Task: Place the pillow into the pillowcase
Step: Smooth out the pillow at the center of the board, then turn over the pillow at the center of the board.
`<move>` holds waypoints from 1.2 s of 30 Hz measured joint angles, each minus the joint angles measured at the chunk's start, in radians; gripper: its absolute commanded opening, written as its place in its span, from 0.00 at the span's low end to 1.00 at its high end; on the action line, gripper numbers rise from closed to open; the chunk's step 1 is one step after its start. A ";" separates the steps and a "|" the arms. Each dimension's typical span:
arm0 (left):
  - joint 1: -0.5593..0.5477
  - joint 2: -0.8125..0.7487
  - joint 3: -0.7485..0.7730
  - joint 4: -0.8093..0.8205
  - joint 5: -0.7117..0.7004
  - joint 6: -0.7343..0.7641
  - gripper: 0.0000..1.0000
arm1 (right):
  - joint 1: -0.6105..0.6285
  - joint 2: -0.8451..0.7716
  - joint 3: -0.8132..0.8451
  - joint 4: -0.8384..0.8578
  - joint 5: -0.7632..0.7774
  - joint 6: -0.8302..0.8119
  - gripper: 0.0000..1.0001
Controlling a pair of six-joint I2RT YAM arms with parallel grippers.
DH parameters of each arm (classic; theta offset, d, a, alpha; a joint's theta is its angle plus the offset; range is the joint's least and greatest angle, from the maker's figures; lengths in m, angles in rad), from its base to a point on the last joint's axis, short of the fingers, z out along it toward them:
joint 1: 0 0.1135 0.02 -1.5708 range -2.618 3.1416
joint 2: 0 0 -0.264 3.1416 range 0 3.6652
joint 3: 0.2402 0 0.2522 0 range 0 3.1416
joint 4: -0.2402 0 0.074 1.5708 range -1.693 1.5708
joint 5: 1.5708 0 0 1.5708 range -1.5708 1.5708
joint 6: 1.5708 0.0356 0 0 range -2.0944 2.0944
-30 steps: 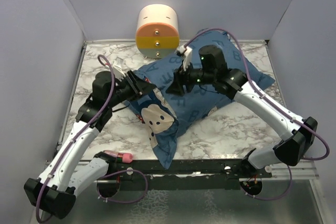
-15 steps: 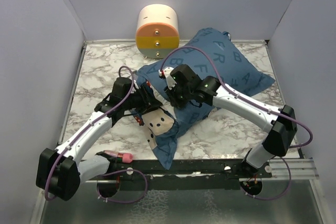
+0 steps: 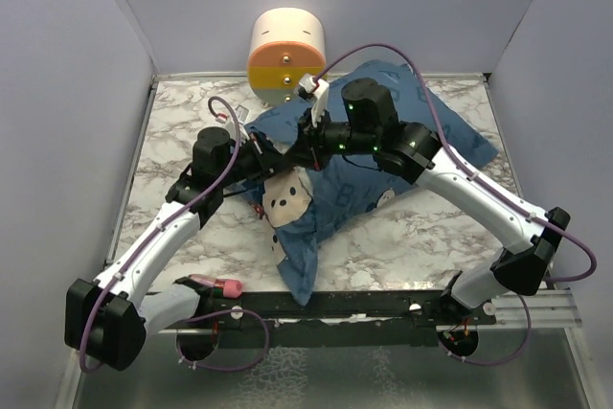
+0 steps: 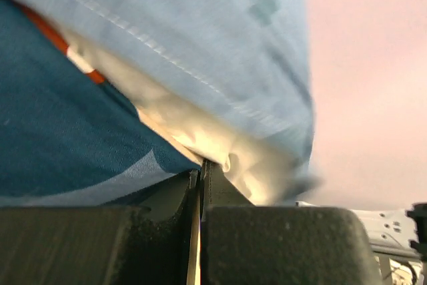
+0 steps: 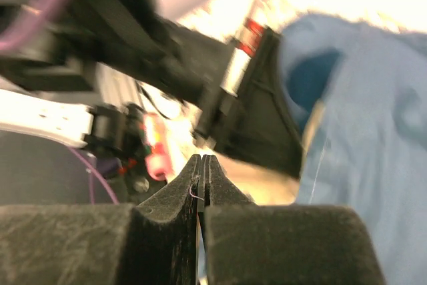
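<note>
Reaching in from the near left, the left gripper [image 3: 276,154] lies against the left end of the pillowcase [image 3: 421,141], just behind the printed mouse face [image 3: 285,200]. Its fingers [image 4: 267,245] are pressed fully together. The left wrist view shows the tips buried at a fold of dark blue and pale cloth, and it cannot be determined whether any cloth is pinched between them.

A slack tail of the pillowcase trails from the mouse face toward the near edge of the marble table [image 3: 182,131]. A cream-and-orange cylinder [image 3: 287,56] stands at the back wall, apart from the cloth.

The right gripper [image 3: 306,144] sits just beside the left one, over the same end of the pillowcase. Its fingers [image 5: 280,245] are fully closed with only a thin thread visible at the seam. That view is blurred.

The pillow is covered by the cloth. Its bulk fills the plump body of the pillowcase, which lies on the table from centre to right.
</note>
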 measured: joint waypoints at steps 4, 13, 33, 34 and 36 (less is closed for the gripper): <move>-0.006 0.010 0.005 0.177 0.032 -0.024 0.39 | 0.023 0.012 0.047 0.128 -0.130 0.041 0.01; 0.037 0.058 0.047 0.093 0.006 -0.004 0.76 | 0.037 -0.090 -0.135 0.154 -0.127 0.002 0.98; 0.083 -0.285 0.459 -0.727 -0.733 0.417 0.77 | 0.380 0.402 -0.011 -0.100 0.633 -0.229 1.00; 0.083 -0.299 0.449 -0.731 -0.739 0.413 0.77 | 0.381 0.423 -0.025 -0.106 0.715 -0.214 1.00; 0.083 -0.323 0.430 -0.739 -0.752 0.408 0.77 | 0.386 0.433 -0.048 -0.110 0.819 -0.190 0.99</move>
